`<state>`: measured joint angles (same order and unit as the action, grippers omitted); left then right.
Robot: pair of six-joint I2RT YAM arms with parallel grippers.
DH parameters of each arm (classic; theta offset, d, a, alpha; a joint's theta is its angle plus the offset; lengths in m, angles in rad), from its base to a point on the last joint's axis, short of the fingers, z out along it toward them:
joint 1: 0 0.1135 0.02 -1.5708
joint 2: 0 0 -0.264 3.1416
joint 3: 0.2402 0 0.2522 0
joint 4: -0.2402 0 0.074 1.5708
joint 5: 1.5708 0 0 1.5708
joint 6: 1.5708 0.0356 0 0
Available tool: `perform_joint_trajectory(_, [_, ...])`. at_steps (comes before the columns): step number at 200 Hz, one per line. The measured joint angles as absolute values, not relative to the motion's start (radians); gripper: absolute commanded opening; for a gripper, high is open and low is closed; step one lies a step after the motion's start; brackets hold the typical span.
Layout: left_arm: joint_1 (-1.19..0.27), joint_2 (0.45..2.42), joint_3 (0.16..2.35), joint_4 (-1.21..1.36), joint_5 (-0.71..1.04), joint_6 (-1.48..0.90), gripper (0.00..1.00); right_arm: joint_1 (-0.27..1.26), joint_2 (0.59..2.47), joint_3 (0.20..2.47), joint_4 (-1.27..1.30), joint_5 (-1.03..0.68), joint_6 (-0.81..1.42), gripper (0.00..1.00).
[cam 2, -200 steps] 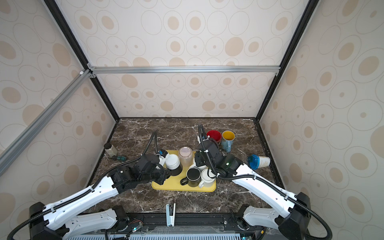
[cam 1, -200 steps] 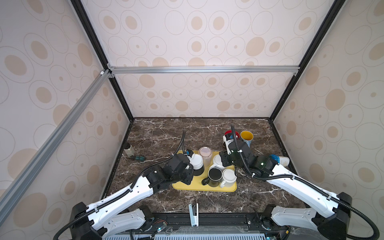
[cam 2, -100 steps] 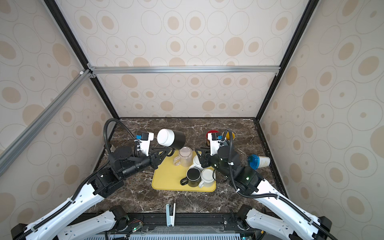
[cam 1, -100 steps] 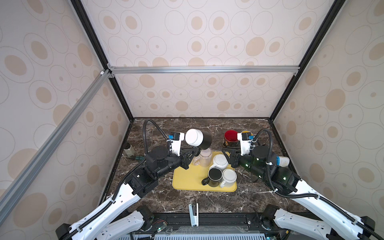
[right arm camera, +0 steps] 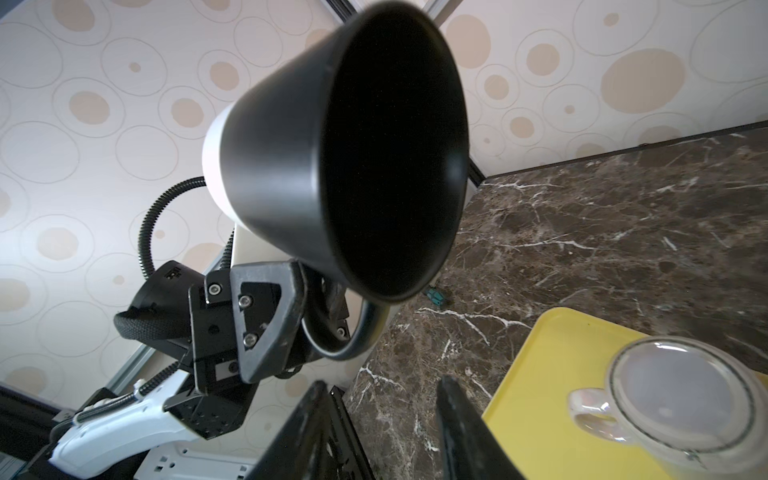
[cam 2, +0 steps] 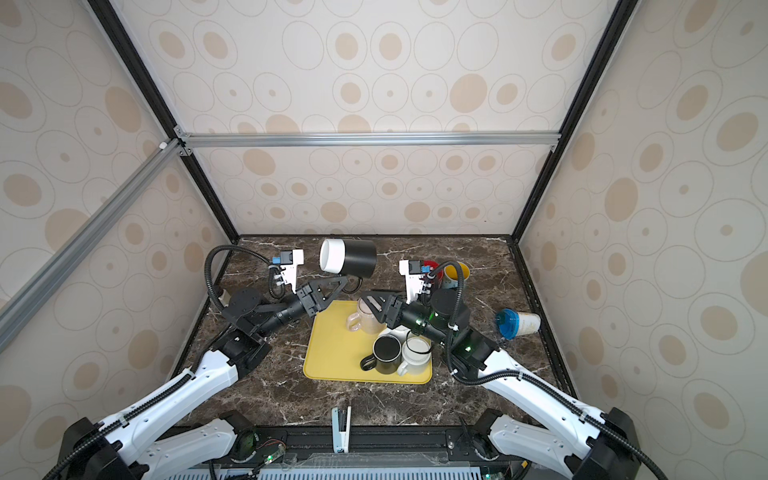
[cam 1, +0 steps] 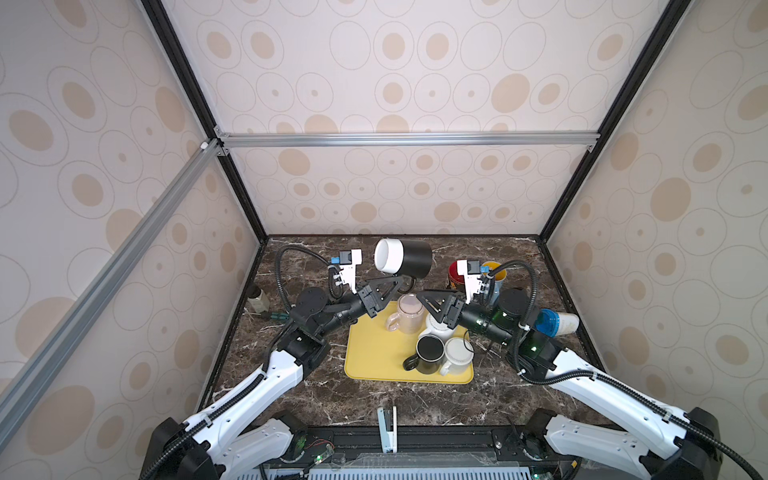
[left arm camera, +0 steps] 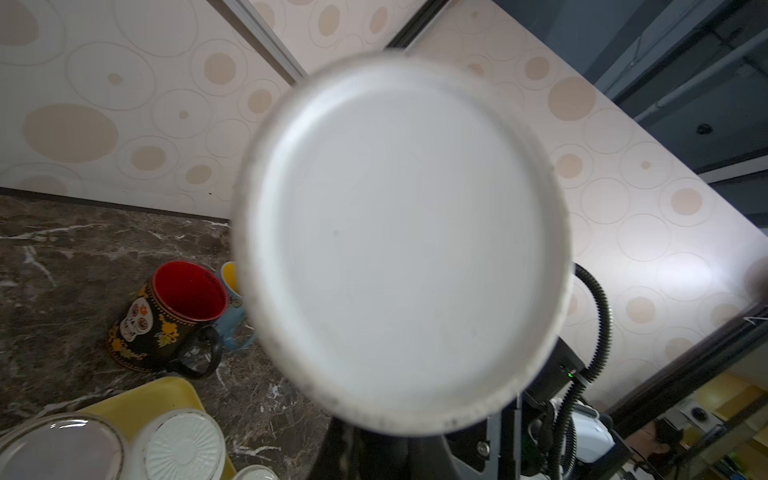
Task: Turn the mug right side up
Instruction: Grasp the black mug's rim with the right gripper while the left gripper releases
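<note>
Far left, well outside the left jaws: a small bottle (cam 1: 257, 297) stands on the marble tabletop (cam 1: 316, 399) by the wall.

Left gripper (cam 1: 397, 281) is raised off the table, jaws pressed together on the handle (right arm camera: 359, 332) of the black-and-white mug (cam 1: 403, 258). The right wrist view confirms it: the handle loop passes between the two left fingers (right arm camera: 266, 320), pinched. The mug body sits directly above these jaws, in the air, lying on its side. Its white base (left arm camera: 399, 249) faces back toward the left wrist camera and fills that view. Its black mouth faces away from the left jaws, toward the right gripper (cam 1: 420, 295). Not upright.

Below the left jaws, toward the right: yellow tray (cam 1: 370, 357). On it are a pink mug (cam 1: 409, 316), bottom up, and a small black mug (cam 1: 430, 351) and a white mug (cam 1: 457, 355), side by side, the white one bottom up.

The right gripper hovers over the tray's far side, jaws spread, nothing between them. Its tips point toward the held mug's mouth, apart from it. The pink mug is just below these jaws.

On the far side of the right jaws: skull mug (left arm camera: 166, 320), red inside, upright on the marble. Further right, a blue-lidded cup (cam 1: 555, 322) lies on its side.
</note>
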<state>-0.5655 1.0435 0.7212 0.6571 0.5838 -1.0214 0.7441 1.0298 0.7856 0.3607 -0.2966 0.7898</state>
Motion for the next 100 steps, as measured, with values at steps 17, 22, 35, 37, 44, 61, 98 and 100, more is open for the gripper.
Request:
perform_joint_trajectory(17, [-0.565,1.058,0.714,0.735,0.606,-1.066,0.00,0.728,1.059,0.785,0.437,-0.329,0.828,0.46])
perform_joint_trajectory(22, [-0.564,1.061,0.710,0.756,0.608,-1.078,0.00,0.723,1.066,0.785,0.456,-0.340,0.838,0.46])
perform_joint_trajectory(35, [-0.561,1.067,0.701,0.801,0.614,-1.106,0.00,0.715,1.080,0.785,0.509,-0.359,0.862,0.46])
perform_joint_trajectory(37, [-0.561,1.068,0.701,0.805,0.614,-1.108,0.00,0.713,1.082,0.785,0.517,-0.363,0.865,0.46])
perform_joint_trajectory(44, [-0.561,1.072,0.694,0.828,0.620,-1.122,0.00,0.710,1.090,0.785,0.542,-0.372,0.876,0.45])
perform_joint_trajectory(61, [-0.561,1.082,0.680,0.873,0.628,-1.152,0.00,0.705,1.108,0.786,0.591,-0.395,0.898,0.44])
perform_joint_trajectory(98, [-0.561,1.106,0.664,0.937,0.641,-1.197,0.00,0.705,1.173,0.809,0.660,-0.443,0.942,0.39])
perform_joint_trajectory(100, [-0.561,1.106,0.663,0.941,0.641,-1.199,0.00,0.704,1.176,0.810,0.664,-0.445,0.944,0.38])
